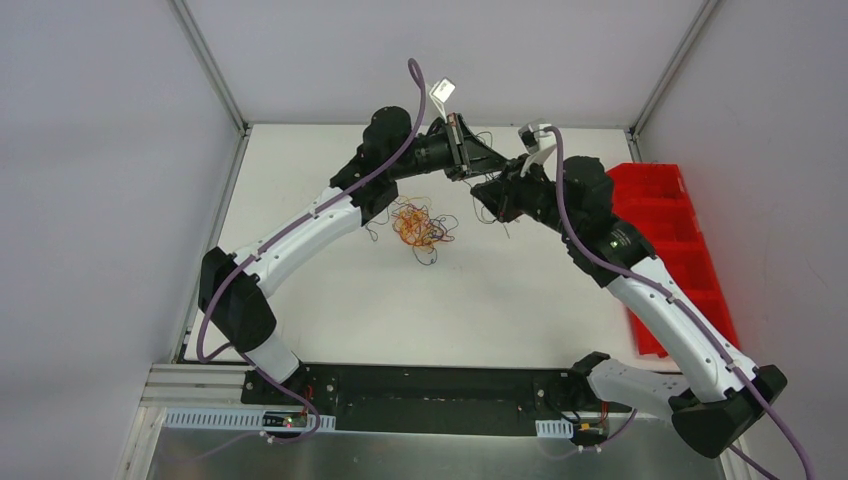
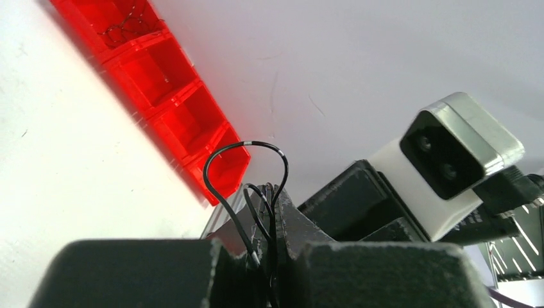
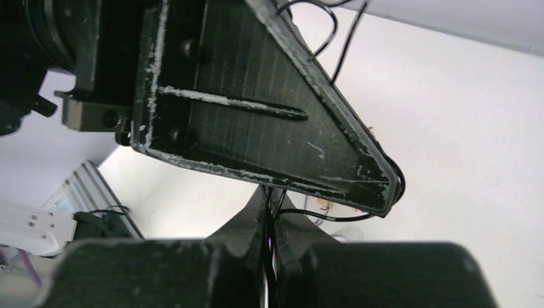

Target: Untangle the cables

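Observation:
A tangled ball of orange, red, yellow and dark cables point(image 1: 420, 225) lies on the white table point(image 1: 480, 300). Above and right of it, my left gripper point(image 1: 505, 160) is shut on thin black cables. In the left wrist view they loop out past its tips as a black cable loop point(image 2: 247, 157) above the left gripper point(image 2: 277, 192). My right gripper point(image 1: 480, 188) sits directly under the left finger. In the right wrist view the right gripper point(image 3: 269, 202) is closed on a black strand point(image 3: 333, 217) that runs up behind the left finger point(image 3: 256, 109).
A red compartment bin point(image 1: 680, 240) stands along the table's right side; one compartment of the red bin point(image 2: 128, 25) holds a dark wire. White enclosure walls surround the table. The right wrist camera point(image 2: 459, 154) sits close to my left fingers.

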`<action>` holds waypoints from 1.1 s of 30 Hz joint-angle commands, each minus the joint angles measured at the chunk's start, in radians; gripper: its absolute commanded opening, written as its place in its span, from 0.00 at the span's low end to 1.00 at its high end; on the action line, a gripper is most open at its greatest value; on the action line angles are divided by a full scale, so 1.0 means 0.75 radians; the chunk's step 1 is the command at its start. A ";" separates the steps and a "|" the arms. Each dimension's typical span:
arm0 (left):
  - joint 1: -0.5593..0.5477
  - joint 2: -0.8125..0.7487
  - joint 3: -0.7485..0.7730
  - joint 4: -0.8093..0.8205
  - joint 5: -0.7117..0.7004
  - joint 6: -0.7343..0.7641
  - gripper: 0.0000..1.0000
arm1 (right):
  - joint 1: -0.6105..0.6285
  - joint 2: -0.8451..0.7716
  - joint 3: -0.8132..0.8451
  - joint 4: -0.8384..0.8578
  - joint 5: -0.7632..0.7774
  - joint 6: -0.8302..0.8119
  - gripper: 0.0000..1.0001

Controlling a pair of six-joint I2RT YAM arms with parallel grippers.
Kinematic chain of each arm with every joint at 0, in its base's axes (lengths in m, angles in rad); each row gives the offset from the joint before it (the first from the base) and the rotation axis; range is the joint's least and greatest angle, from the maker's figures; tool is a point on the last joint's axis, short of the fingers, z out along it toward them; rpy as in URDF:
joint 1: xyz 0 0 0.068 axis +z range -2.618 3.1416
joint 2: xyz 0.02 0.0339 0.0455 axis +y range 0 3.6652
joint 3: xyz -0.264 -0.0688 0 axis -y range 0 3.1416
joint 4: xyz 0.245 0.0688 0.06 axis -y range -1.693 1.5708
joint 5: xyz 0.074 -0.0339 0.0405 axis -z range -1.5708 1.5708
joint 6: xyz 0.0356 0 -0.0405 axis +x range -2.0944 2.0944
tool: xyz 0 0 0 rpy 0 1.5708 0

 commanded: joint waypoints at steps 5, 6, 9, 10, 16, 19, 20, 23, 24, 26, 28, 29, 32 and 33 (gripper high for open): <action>0.008 -0.028 0.059 -0.238 -0.103 0.217 0.00 | -0.004 -0.057 0.074 0.062 -0.067 -0.030 0.00; 0.021 -0.038 0.043 -0.249 -0.114 0.226 0.00 | -0.015 -0.066 0.074 0.052 -0.075 -0.029 0.00; 0.048 -0.053 0.011 -0.273 -0.120 0.257 0.00 | -0.040 -0.091 0.070 0.032 -0.107 -0.014 0.00; 0.050 -0.056 0.006 -0.276 -0.113 0.280 0.00 | -0.043 -0.097 0.071 0.025 -0.110 -0.017 0.00; 0.062 -0.091 -0.013 -0.349 0.015 0.505 0.00 | -0.114 -0.097 0.113 -0.070 -0.078 -0.104 0.00; 0.084 -0.127 -0.069 -0.296 0.150 0.611 0.00 | -0.165 -0.110 0.108 -0.120 -0.152 -0.166 0.00; 0.089 -0.133 -0.078 -0.274 0.207 0.644 0.00 | -0.179 -0.107 0.113 -0.154 -0.212 -0.185 0.00; 0.100 -0.138 -0.064 -0.257 0.370 0.759 0.00 | -0.191 -0.071 0.176 -0.358 -0.454 -0.247 0.15; 0.105 -0.138 -0.055 -0.259 0.411 0.792 0.00 | -0.191 -0.068 0.199 -0.409 -0.506 -0.256 0.30; 0.116 -0.140 -0.039 -0.259 0.504 0.867 0.00 | -0.195 -0.077 0.220 -0.469 -0.555 -0.254 0.63; 0.121 -0.148 -0.026 -0.294 0.614 0.972 0.00 | -0.206 -0.091 0.262 -0.511 -0.572 -0.231 0.77; 0.120 -0.157 -0.022 -0.330 0.655 1.048 0.00 | -0.213 -0.094 0.293 -0.527 -0.582 -0.210 0.79; 0.118 -0.199 -0.044 -0.417 0.729 1.248 0.00 | -0.237 -0.086 0.366 -0.524 -0.601 -0.064 0.82; 0.117 -0.215 -0.056 -0.427 0.766 1.315 0.00 | -0.242 -0.075 0.380 -0.512 -0.617 -0.010 0.82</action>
